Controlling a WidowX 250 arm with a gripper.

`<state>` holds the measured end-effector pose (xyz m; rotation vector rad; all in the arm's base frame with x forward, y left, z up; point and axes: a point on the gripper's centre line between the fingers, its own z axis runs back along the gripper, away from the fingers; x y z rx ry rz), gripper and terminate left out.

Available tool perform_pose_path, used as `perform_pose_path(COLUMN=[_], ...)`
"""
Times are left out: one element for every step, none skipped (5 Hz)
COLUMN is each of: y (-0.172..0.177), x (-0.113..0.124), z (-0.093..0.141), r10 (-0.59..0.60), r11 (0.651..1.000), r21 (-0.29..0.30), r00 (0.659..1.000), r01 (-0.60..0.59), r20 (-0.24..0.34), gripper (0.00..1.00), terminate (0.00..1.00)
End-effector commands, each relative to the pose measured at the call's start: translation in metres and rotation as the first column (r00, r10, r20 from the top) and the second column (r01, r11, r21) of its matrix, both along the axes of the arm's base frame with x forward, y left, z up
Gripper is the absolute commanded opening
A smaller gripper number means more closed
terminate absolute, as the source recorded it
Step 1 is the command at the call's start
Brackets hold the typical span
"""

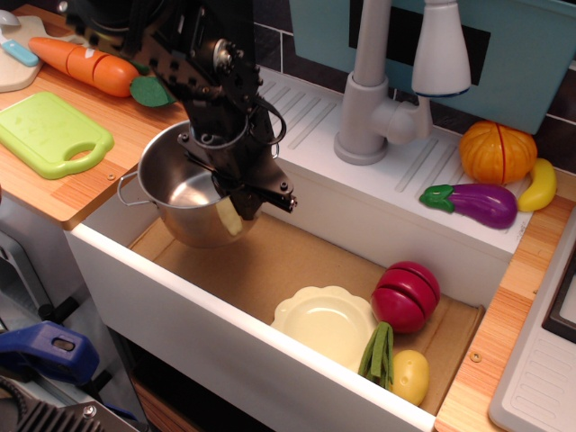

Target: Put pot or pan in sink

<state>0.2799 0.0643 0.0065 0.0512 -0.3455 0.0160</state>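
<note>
The shiny steel pot [180, 198] with small loop handles hangs tilted inside the left end of the white sink [225, 315], just above its brown bottom. My black gripper [236, 191] comes down from the upper left and is shut on the pot's right rim, one finger inside the pot and one outside. Whether the pot touches the sink bottom I cannot tell.
In the sink's right part lie a pale yellow plate [326, 321], a red cut fruit [407, 295], green beans [379, 351] and a potato [410, 375]. The grey faucet [371, 85] stands behind. A green cutting board [47, 130] and carrot [90, 65] lie on the left counter.
</note>
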Motion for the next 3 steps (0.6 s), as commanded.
perform_pose_path(y=[0.0066,-0.0021,-0.0021], x=[0.0046,0.0011,0.0011], z=[-0.0114,-0.0175,-0.0175], r10=[-0.017,0.077,0.077], r11=[1.0,0.997,0.997], r21=[-0.017,-0.022,-0.022], r00=[0.999,0.997,0.997], r01=[0.018,-0.076,-0.076], r20=[0.047,0.025,0.025], gripper=[0.0,1.0,1.0], terminate=[0.0,0.0,1.0])
